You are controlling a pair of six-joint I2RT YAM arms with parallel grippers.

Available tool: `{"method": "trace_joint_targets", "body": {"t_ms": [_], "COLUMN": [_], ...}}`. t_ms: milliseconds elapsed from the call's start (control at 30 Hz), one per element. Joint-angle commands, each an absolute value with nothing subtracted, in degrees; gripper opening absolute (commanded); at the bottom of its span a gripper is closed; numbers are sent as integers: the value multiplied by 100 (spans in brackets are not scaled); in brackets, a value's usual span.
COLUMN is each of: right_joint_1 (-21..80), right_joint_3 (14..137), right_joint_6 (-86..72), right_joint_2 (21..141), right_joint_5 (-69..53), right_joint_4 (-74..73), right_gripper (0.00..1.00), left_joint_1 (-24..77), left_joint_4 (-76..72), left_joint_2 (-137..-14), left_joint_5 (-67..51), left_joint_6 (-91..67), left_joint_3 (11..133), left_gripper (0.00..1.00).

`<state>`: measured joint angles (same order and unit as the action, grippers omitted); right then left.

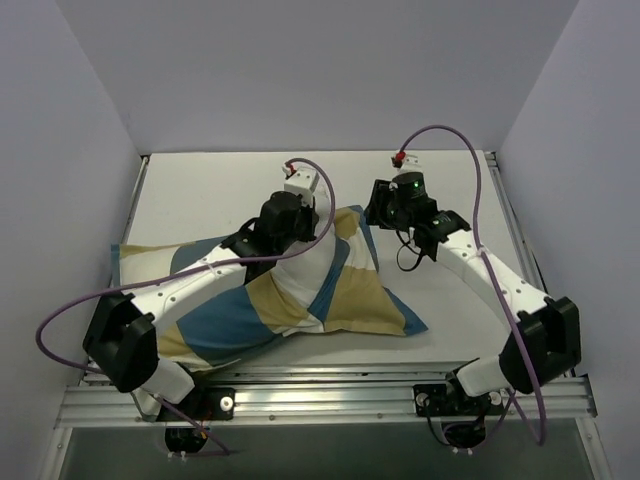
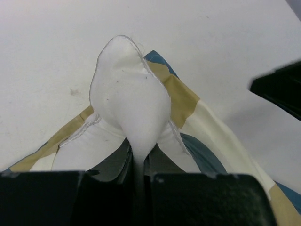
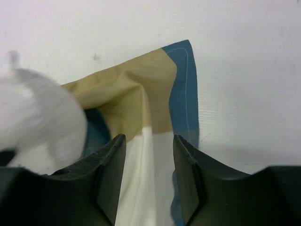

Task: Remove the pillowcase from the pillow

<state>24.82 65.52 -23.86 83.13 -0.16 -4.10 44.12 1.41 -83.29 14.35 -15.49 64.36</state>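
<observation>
The pillowcase (image 1: 350, 300), checked in blue, tan and cream, lies spread across the table's middle and left. A white corner of the pillow (image 2: 129, 94) sticks up out of the pillowcase's (image 2: 188, 101) opening. My left gripper (image 2: 138, 162) is shut on that white corner, which is lifted off the table (image 1: 290, 240). My right gripper (image 3: 149, 141) is open just above the pillowcase's blue-edged corner (image 3: 183, 84), cream and tan fabric lying loose between its fingers. In the top view the right gripper (image 1: 375, 212) is at the cover's far right corner. The pillow (image 3: 37, 113) shows blurred at the left.
The white table (image 1: 220, 190) is boxed in by grey walls at the left, right and back. A metal rail (image 1: 330, 385) runs along the near edge by the arm bases. Part of the right arm (image 2: 282, 89) shows dark at the right of the left wrist view.
</observation>
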Motion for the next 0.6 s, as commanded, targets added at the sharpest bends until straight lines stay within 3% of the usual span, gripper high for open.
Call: {"method": "trace_joint_targets", "body": {"t_ms": [0,133,167,200,233,300,400,567], "right_joint_1": [2872,3505,3672,3996,4147,4385,4623,4711], "right_joint_3": [6768,6601,6505,6443,6381,6171,5969,5766], "right_joint_6": [-2381,-2680,-2768,-2943,-3031,-3312,-3498,-3753], "right_joint_2": [7639,7331,7304,7278,7277,7321,7479,7673], "right_joint_5": [632,983,1245,1379,1519,1827,2038,2224], "right_joint_4": [-755,-870,-896,-896,-888,-809,-598,-317], "right_gripper": [43,44,44,45,45,45,45,45], "left_joint_1": [3966,3797,3814,3823,3858,3876,3893,4051], "left_joint_4": [-159,305,342,360,413,605,886,1292], "left_joint_2": [-8770,-9036,-8974,-8869,-8625,-8334,-7692,-7119], "left_joint_5": [1820,1487,1390,1310,1214,1187,1117,879], "left_joint_6": [-2003,-2250,-2215,-2189,-2119,-2039,-1855,-1565], "left_joint_3": [7372,7962,7989,7928,7867,7700,7252,6628], "left_gripper": [13,21,37,67,78,89,96,97]}}
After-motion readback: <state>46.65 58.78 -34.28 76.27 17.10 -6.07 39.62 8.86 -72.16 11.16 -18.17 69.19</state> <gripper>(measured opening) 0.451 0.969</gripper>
